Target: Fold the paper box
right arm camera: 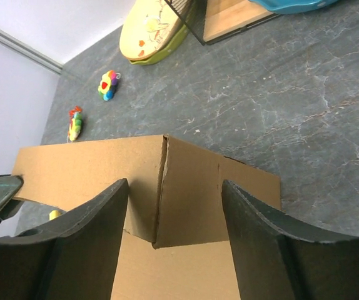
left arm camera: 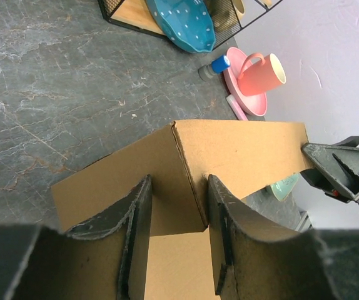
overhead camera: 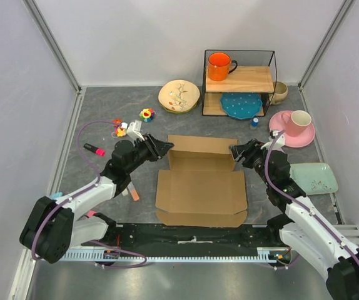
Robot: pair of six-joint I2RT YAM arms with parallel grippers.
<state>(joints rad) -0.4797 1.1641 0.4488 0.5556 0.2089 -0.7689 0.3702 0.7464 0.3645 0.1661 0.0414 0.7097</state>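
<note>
early in the fold, by judgement. paper box in the middle of the table, rear wall up, corner tabs bent inward. left gripper closed on the rear left corner, right gripper spread, straddling the rear right corner. remaining: side walls, front flap.

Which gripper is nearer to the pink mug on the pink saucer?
Right. The right gripper is at the brown cardboard box's far-right corner, closer to the pink mug; the left gripper is at its far-left corner, farther away.
</note>
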